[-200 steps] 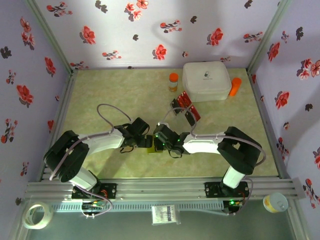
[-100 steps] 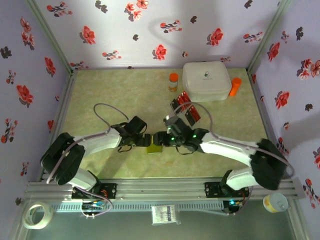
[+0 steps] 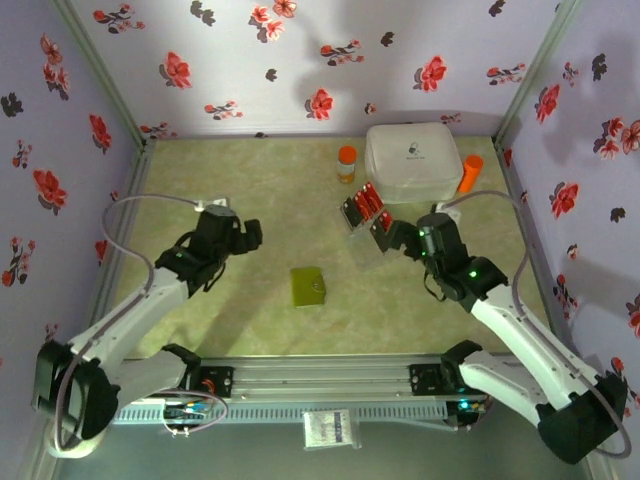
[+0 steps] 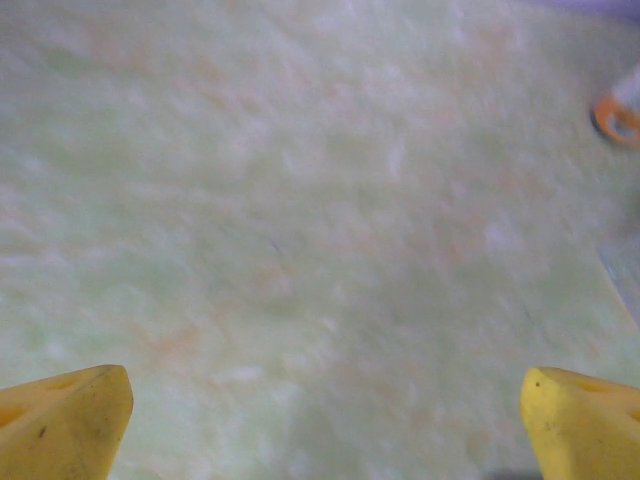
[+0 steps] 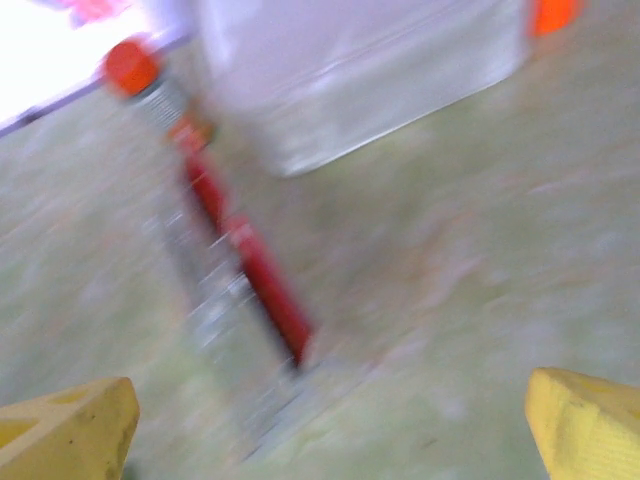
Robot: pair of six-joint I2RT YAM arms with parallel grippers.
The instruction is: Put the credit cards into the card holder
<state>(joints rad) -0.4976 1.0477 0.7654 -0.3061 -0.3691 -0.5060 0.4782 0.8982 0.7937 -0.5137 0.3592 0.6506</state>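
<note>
Holder [image 3: 308, 286] first: an olive square lying flat on the bench [image 3: 250, 180], mid-bench toward the near edge, with nothing touching it. From overhead you can't tell whether any card sits inside.

Left gripper [image 4: 325, 378] is spread wide. Its yellow fingertips [image 4: 70, 420] are cut off at the bottom corners of the wrist view, with bare bench between them. An orange smear at that view's right edge is too blurred to name. From above, this gripper hangs over the left half, well apart from the holder.

Right gripper [image 5: 330, 380] is spread wide too, nothing between its tips. It's just beside the cards [image 3: 362, 208], red and black, bunched toward the far right corner in front of the white box [image 3: 412, 160]. They overlap, so there's no counting them. The right wrist view is badly smeared: a red card edge-on, something pale and translucent beside it, unreadable.

One orange-capped bottle [image 3: 346, 163] stands at the box's side nearer the left edge. A second bottle [image 3: 470, 172] sits partly hidden at its other side.
</note>
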